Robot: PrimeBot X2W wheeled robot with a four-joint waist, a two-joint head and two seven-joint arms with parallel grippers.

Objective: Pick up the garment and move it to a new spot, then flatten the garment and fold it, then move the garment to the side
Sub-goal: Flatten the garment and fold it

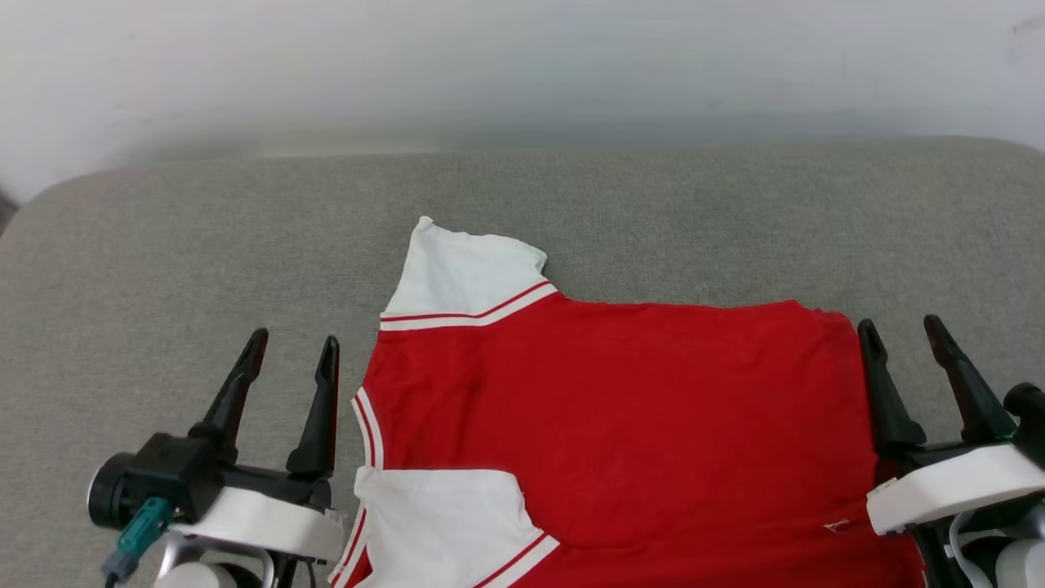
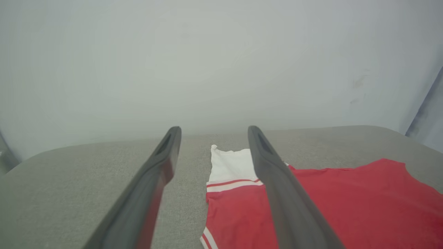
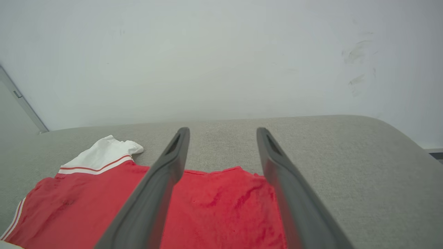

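garment (image 1: 620, 408): red body, white sleeves (image 1: 465, 273), red-and-white striped trim (image 1: 469, 314)
bench (image 1: 163, 245): grey, fine speckled weave
wall (image 1: 522, 65): pale grey-white, a few dark scuffs
left pincer (image 1: 295, 337): black, white mount (image 1: 261, 523), teal plug (image 1: 139, 527)
right pincer (image 1: 898, 322): black, white mount

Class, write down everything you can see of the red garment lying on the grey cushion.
The garment is a red jersey-style T-shirt of soft, knit-looking cloth, with white short sleeves and red-and-white striped trim at the sleeve seams and neck. It lies spread nearly flat and lightly wrinkled, no lettering showing, on the grey fabric cushion, with its neck towards the robot's left and its hem towards the right. One sleeve points away from the robot; the other lies nearest it. Open jaws flank it, gripping nothing.
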